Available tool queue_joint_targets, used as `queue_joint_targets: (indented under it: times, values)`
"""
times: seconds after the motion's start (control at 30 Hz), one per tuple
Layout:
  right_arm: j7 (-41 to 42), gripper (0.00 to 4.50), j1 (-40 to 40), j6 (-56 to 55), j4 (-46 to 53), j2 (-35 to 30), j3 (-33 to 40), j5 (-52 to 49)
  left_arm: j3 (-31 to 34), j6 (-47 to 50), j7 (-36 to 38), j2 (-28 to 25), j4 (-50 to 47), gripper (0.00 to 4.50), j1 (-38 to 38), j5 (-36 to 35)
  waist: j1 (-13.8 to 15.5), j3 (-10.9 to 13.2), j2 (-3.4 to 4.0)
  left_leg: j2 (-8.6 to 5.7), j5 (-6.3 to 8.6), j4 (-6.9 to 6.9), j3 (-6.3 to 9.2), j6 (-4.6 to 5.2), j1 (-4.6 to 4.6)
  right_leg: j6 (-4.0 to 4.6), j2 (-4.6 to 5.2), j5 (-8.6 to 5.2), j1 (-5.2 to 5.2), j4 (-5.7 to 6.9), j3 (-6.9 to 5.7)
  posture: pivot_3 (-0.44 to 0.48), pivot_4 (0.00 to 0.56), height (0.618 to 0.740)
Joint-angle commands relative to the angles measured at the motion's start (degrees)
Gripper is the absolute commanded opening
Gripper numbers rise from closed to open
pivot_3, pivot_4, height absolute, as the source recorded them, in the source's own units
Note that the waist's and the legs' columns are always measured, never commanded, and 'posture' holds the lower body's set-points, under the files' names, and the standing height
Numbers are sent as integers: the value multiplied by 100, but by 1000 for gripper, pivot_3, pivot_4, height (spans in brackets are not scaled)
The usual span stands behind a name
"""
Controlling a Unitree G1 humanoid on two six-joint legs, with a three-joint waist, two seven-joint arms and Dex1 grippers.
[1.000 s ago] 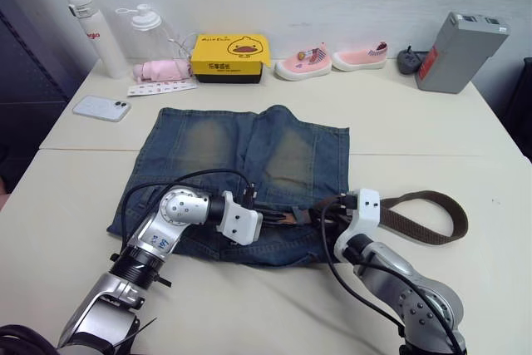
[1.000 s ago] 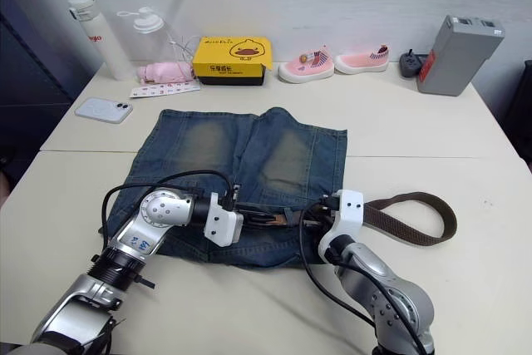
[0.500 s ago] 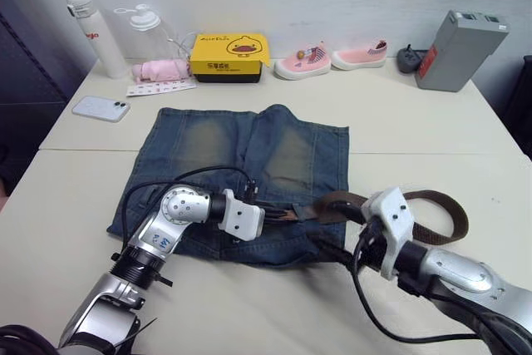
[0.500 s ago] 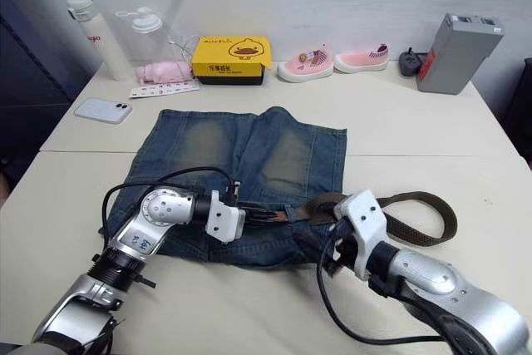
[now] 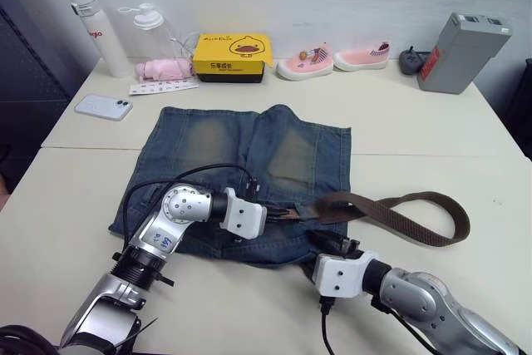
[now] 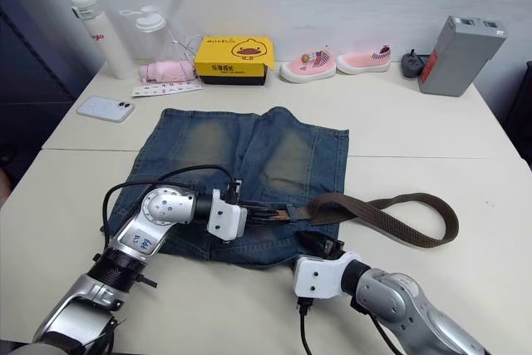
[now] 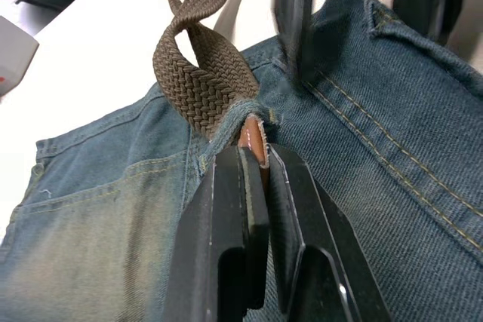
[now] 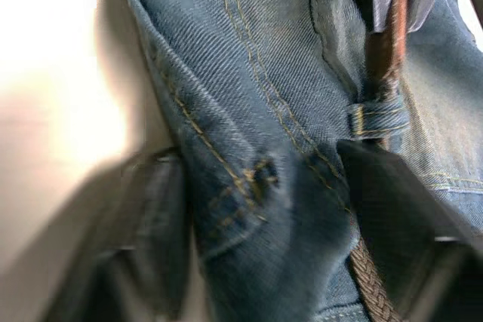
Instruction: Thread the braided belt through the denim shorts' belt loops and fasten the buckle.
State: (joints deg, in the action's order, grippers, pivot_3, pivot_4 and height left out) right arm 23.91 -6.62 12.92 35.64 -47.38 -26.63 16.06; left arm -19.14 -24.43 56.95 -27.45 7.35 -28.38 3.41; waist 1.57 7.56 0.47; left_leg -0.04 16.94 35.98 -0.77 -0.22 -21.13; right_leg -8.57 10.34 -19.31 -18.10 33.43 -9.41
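- The denim shorts point(image 5: 249, 176) lie flat in the middle of the table, waistband on the near side and leg hems toward the far wall.
- The braided belt point(image 5: 399, 215) has its long axis running left-right along that waistband. One end is tucked under a belt loop point(image 7: 226, 130) near the middle, and the rest trails off right onto the bare table, loops round and doubles back.
- The left gripper point(image 7: 256, 179) is clamped shut on the belt's tan leather tip right where it pokes out of that loop, so the tip is pointing left along the waistband.
- The right gripper point(image 8: 264, 209) sits at the near edge of the shorts with its fingers spread apart, a fold of waistband denim between them and nothing pinched.
- Can't make out the buckle anywhere, so no idea which way it's facing.
- Biggest risk imo: if the left claw pulls left while nothing pins the shorts, the whole waistband drags and bunches instead of the belt sliding through.
- There's a twist in the strap just right of the loop. Pull that in and it could jam in the loop.
- If the right claw closes where it is, it could grab denim and belt together and lock the strap.
- The grip is only on the very tip, so a hard tug might slip it off.
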Motion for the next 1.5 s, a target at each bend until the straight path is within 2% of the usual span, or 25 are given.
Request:
queue_joint_targets:
  times: [0.03, 0.13, 0.23, 0.33, 0.67, 0.77, 0.8, 0.87, 0.9, 0.97, 1.0, 1.07, 1.1, 1.13, 1.2, 1.27, 1.4, 1.5]
  values:
    - [-99, 1256, -282, 703, -175, 386, 696, -215, 28, -143, -29, -108, -244, 0, 29, -7, 7, 0, 0, -2, 1, 2, 8, 1, 2, 0, 0, 0, 9, -3, -4, 0, 150, 683]
    - [-119, 41, -532, 1109, -331, 538, 1437, -377, -5, -201, -28, -144, -268, 0, 52, 33, 32, 1, 2, -7, 3, 7, 17, 5, 2, 0, 4, 0, 19, -5, -8, 0, 150, 683]
    - [-153, 41, -775, 1416, -677, 462, 2356, -442, -23, -273, -11, -182, -284, 0, 71, 54, 130, 0, 4, -14, 13, 10, 25, 12, 7, 0, 8, 0, 34, -9, -10, 0, 150, 683]
    - [-83, 41, -887, 1425, -889, 367, 2909, -455, -34, -301, 10, -207, -335, 0, 111, 33, 207, -1, 9, -19, 21, 16, 31, 15, 6, 0, 11, 0, 43, -13, -10, 0, 150, 683]
    - [413, 41, -1284, 814, -688, 298, 3300, -710, -50, -479, -11, -212, -273, 0, 124, 0, 298, -3, 15, -21, 25, 18, 29, 18, 5, -1, 9, 1, 58, -36, -17, 0, 150, 683]
    - [687, 1489, -1418, 576, -457, 358, 3718, -1122, -30, -496, -36, -195, -261, 0, 142, -38, 285, -3, 14, -19, 25, 16, 28, 18, 5, -2, 8, 1, 58, -39, -21, 0, 150, 683]
    - [859, 1663, -1467, 516, -321, 320, 3962, -1315, -11, -514, -52, -197, -260, 0, 159, -56, 277, -2, 17, -19, 25, 16, 28, 18, 5, -2, 8, 1, 58, -40, -20, 0, 150, 683]
    - [1054, 2687, -1517, 457, -190, 274, 4228, -1503, 9, -538, -69, -203, -258, 0, 177, -74, 270, 1, 23, -19, 25, 15, 28, 18, 5, -2, 7, 1, 58, -42, -21, 0, 150, 683]
    - [1275, 3025, -1487, 696, -8, 281, 4490, -1908, 43, -595, -112, -210, -242, 0, 191, -67, 259, 2, 25, -17, 25, 15, 27, 18, 6, -2, 5, 1, 58, -42, -19, 0, 150, 683]
    - [1555, 4140, -1449, 1022, 215, 294, 4807, -2411, 83, -665, -168, -216, -220, 0, 208, -58, 222, 5, 27, -14, 25, 15, 26, 17, 6, -3, 4, 1, 58, -42, -19, 0, 150, 683]
    - [1934, 4476, -1466, 1715, 564, 170, 5198, -3319, 153, -811, -285, -208, -194, 0, 219, -31, 219, 5, 27, -12, 24, 15, 27, 17, 7, -3, 2, 1, 59, -42, -19, 0, 150, 683]
    - [2375, 4476, -1421, 2631, 1070, -62, 5804, -4818, 282, -1062, -501, -189, -160, 0, 247, 13, 196, 8, 29, -9, 24, 15, 28, 16, 7, -3, -1, 1, 60, -43, -19, 0, 150, 683]
    - [2314, 4476, -1313, 3147, 1171, -144, 5955, -5660, 350, -1158, -581, -196, -179, 0, 273, 5, 168, 19, 31, -8, 24, 15, 30, 17, 6, -3, -1, 1, 60, -45, -19, 0, 150, 683]
    - [2195, 4476, -1212, 3490, 1190, -197, 6040, -6181, 379, -1213, -627, -209, -191, 0, 288, -6, 148, 21, 30, -8, 25, 15, 31, 17, 5, -2, -1, 2, 60, -46, -18, 0, 150, 683]
    - [1316, 4476, -993, 4180, 1118, -343, 5996, -8004, 489, -1473, -809, -242, -218, 0, 339, 27, 126, 24, 21, -3, 25, 16, 36, 17, 7, -1, -3, 2, 65, -46, -22, 0, 150, 683]
    - [92, 4476, -682, 4244, 955, -292, 5525, -9458, 627, -1787, -1025, -270, -251, 0, 392, 76, 111, 27, 16, 4, 24, 13, 36, 15, 11, -1, -6, 2, 70, -47, -25, 0, 150, 683]
    - [-2357, 4476, -337, 3265, 731, 29, 3904, -12209, 761, -2314, -1301, -385, -350, 0, 552, 179, 109, 31, 12, 1, 24, 15, 35, 14, 8, 0, -4, 2, 67, -47, -31, 0, 150, 683]
    - [-3840, 4476, 63, 2499, 363, 842, 2992, -12893, 733, -2417, -1413, -409, -412, 0, 655, 244, 108, 32, 9, -1, 24, 17, 36, 13, 6, -1, -1, 2, 67, -47, -35, 0, 150, 683]
